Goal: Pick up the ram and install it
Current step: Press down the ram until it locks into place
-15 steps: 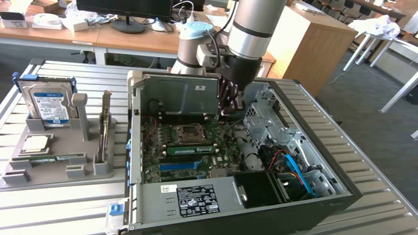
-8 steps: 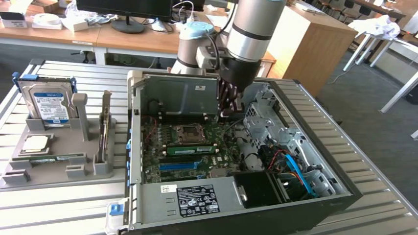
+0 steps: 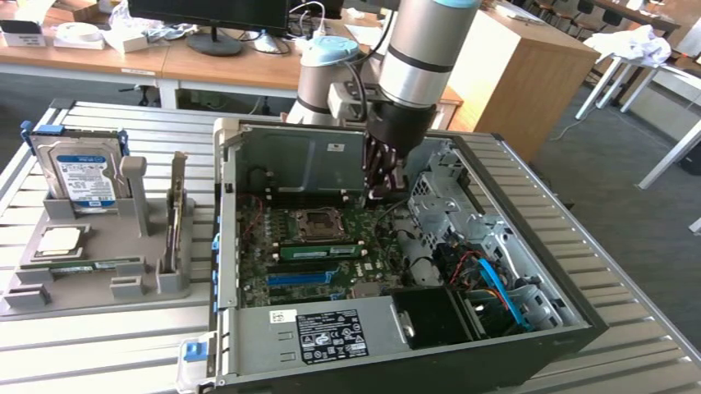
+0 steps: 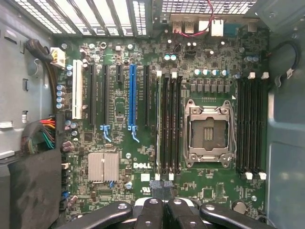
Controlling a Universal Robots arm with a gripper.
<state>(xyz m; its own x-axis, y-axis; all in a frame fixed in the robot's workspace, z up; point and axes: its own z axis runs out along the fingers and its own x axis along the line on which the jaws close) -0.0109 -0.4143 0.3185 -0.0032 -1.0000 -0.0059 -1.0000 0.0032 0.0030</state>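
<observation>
A long green ram stick [image 3: 320,249] with dark chips stands seated in a motherboard slot beside the empty processor socket [image 3: 318,223]. In the wrist view this ram [image 4: 157,124] is seen edge-on as a thin pale line in the slot farthest from the socket [image 4: 208,133]. My gripper [image 3: 379,194] hangs inside the open computer case, above the board and off the ram's end toward the exterior view's right. Its black fingers [image 4: 150,210] are pressed together, shut and holding nothing. Another thin green stick [image 3: 88,264] lies on edge in the grey holder [image 3: 77,287] outside the case.
The holder also carries a silver-and-blue hard drive [image 3: 82,176], a square processor chip [image 3: 61,240] and an upright card [image 3: 176,222]. The case walls [image 3: 295,156], a drive cage [image 3: 438,197], cables [image 3: 493,279] and the power supply [image 3: 318,332] surround the motherboard.
</observation>
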